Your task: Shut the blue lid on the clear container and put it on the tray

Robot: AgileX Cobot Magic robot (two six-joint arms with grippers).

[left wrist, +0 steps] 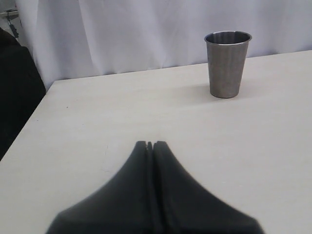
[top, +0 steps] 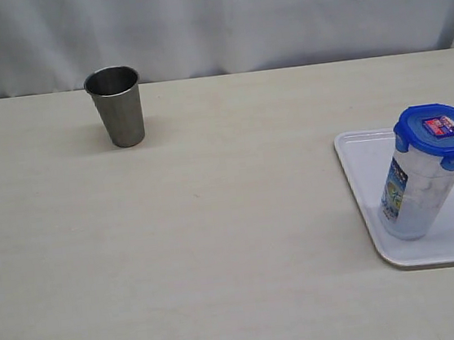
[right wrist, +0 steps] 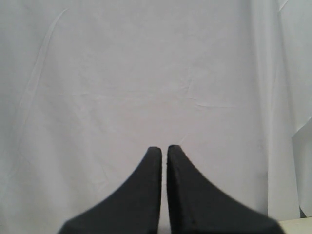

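The clear container (top: pixel 417 195) stands upright on the white tray (top: pixel 362 204) at the right of the exterior view, with its colourful label facing left. The blue lid (top: pixel 439 135) sits on its rim, sticker up, flaps folded down. Neither gripper shows in the exterior view. My left gripper (left wrist: pixel 150 144) is shut with nothing in it, low over the bare table and pointing toward the steel cup. My right gripper (right wrist: pixel 164 148) is shut and empty, with only a thin slit between its fingers, facing the white curtain.
A tapered steel cup (top: pixel 116 106) stands upright at the far left of the table, also visible as the steel cup (left wrist: pixel 227 64) in the left wrist view. A white curtain (top: pixel 210 20) hangs behind the table. The tray reaches the right edge of the exterior view.
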